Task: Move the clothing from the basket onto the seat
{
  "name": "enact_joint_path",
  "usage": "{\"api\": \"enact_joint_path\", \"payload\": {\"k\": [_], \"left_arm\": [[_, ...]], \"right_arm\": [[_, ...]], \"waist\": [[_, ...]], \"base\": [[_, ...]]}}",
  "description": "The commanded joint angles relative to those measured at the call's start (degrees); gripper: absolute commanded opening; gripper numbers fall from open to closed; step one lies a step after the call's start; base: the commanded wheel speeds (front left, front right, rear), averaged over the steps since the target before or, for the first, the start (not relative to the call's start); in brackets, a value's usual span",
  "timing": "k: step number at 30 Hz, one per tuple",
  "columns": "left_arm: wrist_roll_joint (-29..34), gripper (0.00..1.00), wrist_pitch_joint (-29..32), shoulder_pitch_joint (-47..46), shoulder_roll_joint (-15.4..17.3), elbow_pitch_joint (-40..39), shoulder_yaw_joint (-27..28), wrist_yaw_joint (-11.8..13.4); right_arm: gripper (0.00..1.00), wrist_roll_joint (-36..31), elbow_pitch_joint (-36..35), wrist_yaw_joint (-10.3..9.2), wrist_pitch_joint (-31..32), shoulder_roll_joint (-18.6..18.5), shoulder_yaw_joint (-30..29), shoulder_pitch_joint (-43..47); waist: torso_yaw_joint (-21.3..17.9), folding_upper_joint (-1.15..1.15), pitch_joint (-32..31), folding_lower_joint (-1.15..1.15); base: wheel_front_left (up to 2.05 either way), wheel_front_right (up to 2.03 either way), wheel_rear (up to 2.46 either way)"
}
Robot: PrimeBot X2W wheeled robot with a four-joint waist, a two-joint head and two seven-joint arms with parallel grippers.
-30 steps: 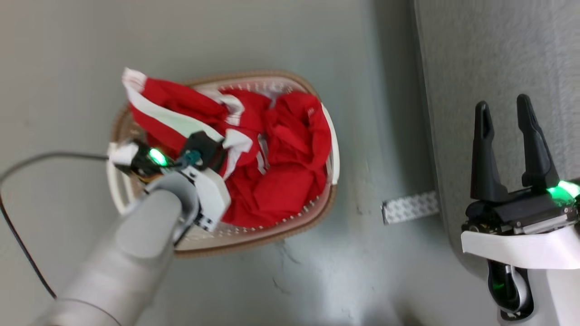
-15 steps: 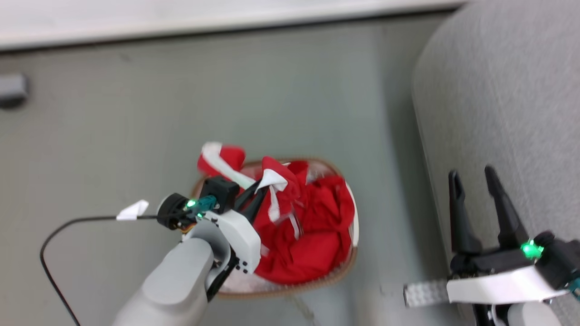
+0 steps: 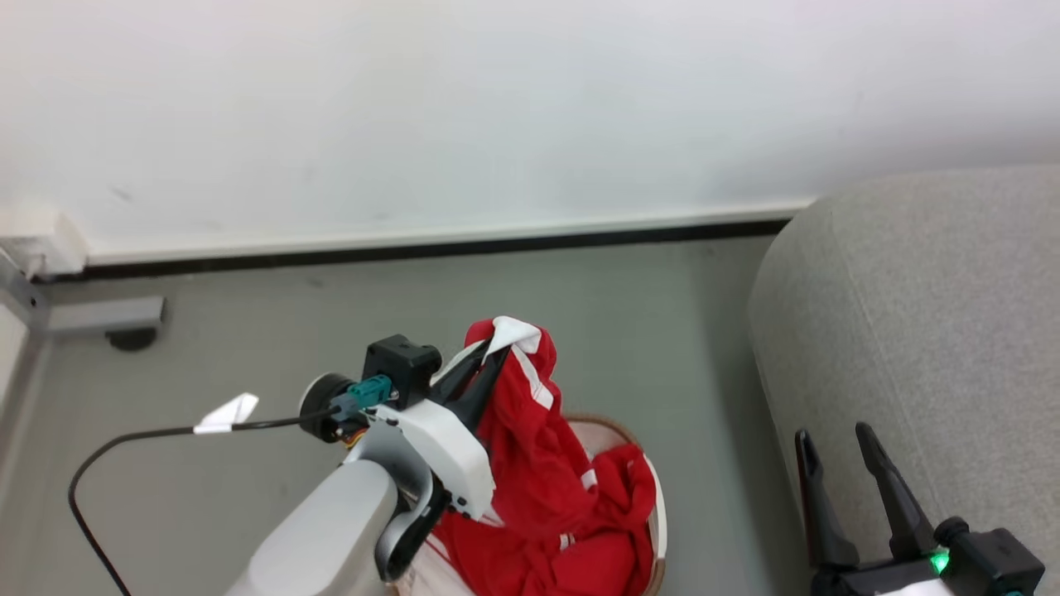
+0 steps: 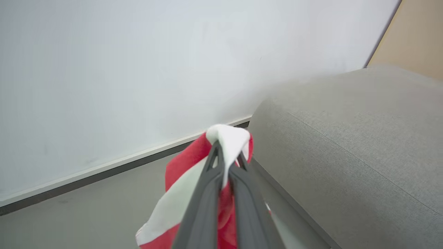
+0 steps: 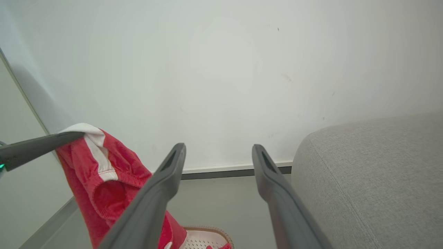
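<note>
Cloth is pinched in our left gripper (image 3: 495,358): its jaws are clenched on the white trim of a red garment from the clothing (image 3: 530,472), which hangs from the tips while its lower folds trail into the basket (image 3: 657,513), where more red cloth lies. Our right gripper (image 3: 832,432) stands spread and holds nothing, low before the seat (image 3: 911,331). We judge the step in hand to be the carry: we should raise the arm until the hem clears the brown rim, then pass the garment to the right gripper before letting go, lest the tail snag and tip the basket. Only an edge is held, so we should move smoothly. The basket stands on a grey floor (image 3: 621,314) near the seat; behind runs a white wall (image 3: 497,108) with a dark skirting line (image 3: 414,246).
</note>
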Motion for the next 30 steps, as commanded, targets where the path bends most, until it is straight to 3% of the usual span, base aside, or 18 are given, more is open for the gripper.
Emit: {"api": "enact_joint_path", "payload": {"k": [1, 9, 18, 24, 30], "left_arm": [[-0.7, 0.0, 1.0, 1.6, 0.6, -2.2, 0.3, 0.5], [-2.4, 0.0, 6.0, 4.7, 3.4, -14.1, 1.3, 3.7], [-3.4, 0.0, 9.2, 7.0, 5.2, -21.0, 1.4, 5.8], [-3.4, 0.0, 10.0, 8.1, 4.7, -22.5, 0.1, 5.8], [-2.8, 0.0, 11.0, 8.2, 3.9, -24.1, -2.2, 4.9]], "right_arm": [[1.0, -0.8, 0.3, -0.12, 0.0, -0.2, -0.2, 1.2], [1.0, -2.0, 0.5, -0.12, 0.0, -0.2, 0.9, 2.9], [1.0, -6.9, 0.6, -0.12, 0.0, -0.5, 5.7, -1.1], [1.0, -5.5, 2.8, -0.12, 0.0, -4.6, 13.7, -6.9], [1.0, -2.1, 7.5, -0.12, 0.0, -8.7, 25.5, -15.1]], "waist": [[0.1, -0.01, -3.1, 0.03], [0.2, -0.01, -6.1, 0.03], [0.5, -0.01, -6.4, 0.03], [0.8, -0.01, -6.6, 0.03], [1.2, -0.01, -7.0, 0.03]], "base": [[0.0, 0.0, 0.0], [0.0, 0.0, 0.0], [0.0, 0.0, 0.0], [0.0, 0.0, 0.0], [0.0, 0.0, 0.0]]}}
